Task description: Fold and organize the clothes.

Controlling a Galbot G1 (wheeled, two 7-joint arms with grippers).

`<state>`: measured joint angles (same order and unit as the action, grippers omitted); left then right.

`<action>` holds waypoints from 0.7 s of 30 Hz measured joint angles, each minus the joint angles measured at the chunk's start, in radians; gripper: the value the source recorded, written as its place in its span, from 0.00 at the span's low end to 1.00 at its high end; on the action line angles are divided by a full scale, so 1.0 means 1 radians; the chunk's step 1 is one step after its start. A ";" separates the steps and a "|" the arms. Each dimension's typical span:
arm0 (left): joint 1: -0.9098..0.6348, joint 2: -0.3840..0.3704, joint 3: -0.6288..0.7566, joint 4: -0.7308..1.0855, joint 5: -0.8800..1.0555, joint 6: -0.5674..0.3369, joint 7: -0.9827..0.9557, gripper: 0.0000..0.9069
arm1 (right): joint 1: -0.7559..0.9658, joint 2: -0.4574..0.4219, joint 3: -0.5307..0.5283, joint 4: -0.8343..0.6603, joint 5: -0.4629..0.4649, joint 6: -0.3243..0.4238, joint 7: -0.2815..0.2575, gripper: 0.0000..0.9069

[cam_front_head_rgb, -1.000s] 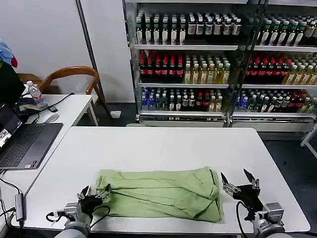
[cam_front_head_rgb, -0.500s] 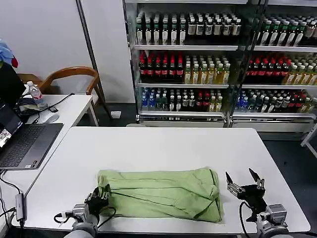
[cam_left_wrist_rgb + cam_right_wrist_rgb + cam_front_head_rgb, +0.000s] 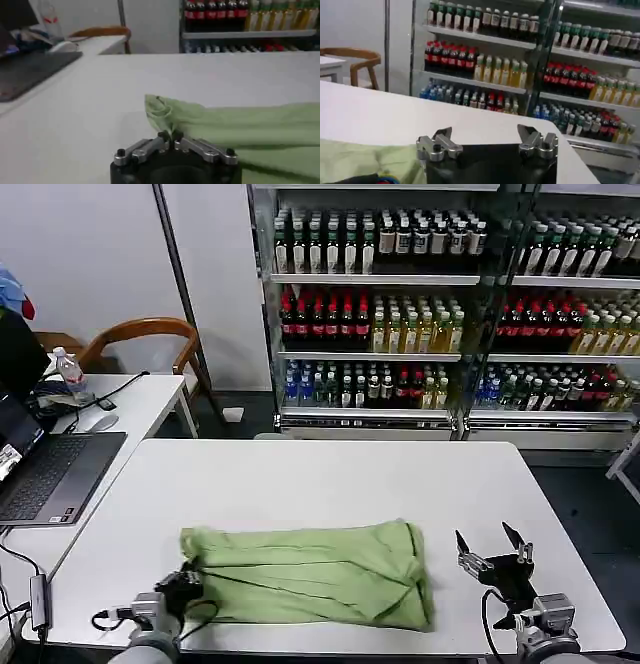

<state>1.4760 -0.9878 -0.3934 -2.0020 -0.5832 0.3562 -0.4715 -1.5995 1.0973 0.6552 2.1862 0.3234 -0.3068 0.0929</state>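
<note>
At the far left of your head view a laptop (image 3: 50,474) lies open on a side table (image 3: 150,399), beside the white work table (image 3: 330,474). Your left gripper (image 3: 185,586) sits low at the near-left part of that work table, right at the left end of the shirt (image 3: 305,574). From the head camera you cannot make out its fingers against the cloth. The left wrist view settles it — the left gripper (image 3: 170,136) has its two fingertips drawn together on a raised, bunched corner of the shirt (image 3: 225,125), which stands up in a small peak just above the pinch.

The shirt itself lies across the near middle of the work table as a long, flattened green band running left to right, plain green on the side you see, with creases along its length and a rounded, folded right end. The left wrist view shows it stretching away across the tabletop from the pinched corner.

Your right gripper (image 3: 492,557) stands near the table's front-right edge, just beside the shirt's right end and clear of it, fingers spread wide with nothing between them. In the right wrist view the right gripper (image 3: 486,142) shows the same wide gap — and a patch of green cloth (image 3: 365,160) at the edge, with shelves of bottles (image 3: 520,65) behind.
</note>
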 measured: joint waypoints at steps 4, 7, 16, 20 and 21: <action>0.038 0.028 -0.089 -0.016 0.002 0.010 0.006 0.03 | 0.011 -0.008 -0.004 -0.008 -0.002 0.006 0.000 1.00; 0.068 0.054 -0.168 -0.028 -0.007 0.020 0.016 0.03 | 0.014 -0.013 -0.006 -0.011 -0.003 0.011 0.000 1.00; 0.104 0.134 -0.351 -0.078 -0.046 0.072 0.030 0.03 | 0.001 -0.008 0.000 -0.013 -0.016 0.023 0.000 1.00; 0.106 0.125 -0.346 -0.119 -0.044 0.088 0.037 0.04 | -0.011 -0.007 0.011 -0.013 -0.024 0.024 0.000 1.00; 0.104 0.117 -0.334 -0.130 -0.043 0.090 0.038 0.04 | -0.015 -0.007 0.014 -0.013 -0.026 0.024 0.000 1.00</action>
<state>1.5804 -0.8703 -0.7270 -2.1324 -0.6260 0.4461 -0.4331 -1.6145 1.0901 0.6695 2.1731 0.2969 -0.2824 0.0925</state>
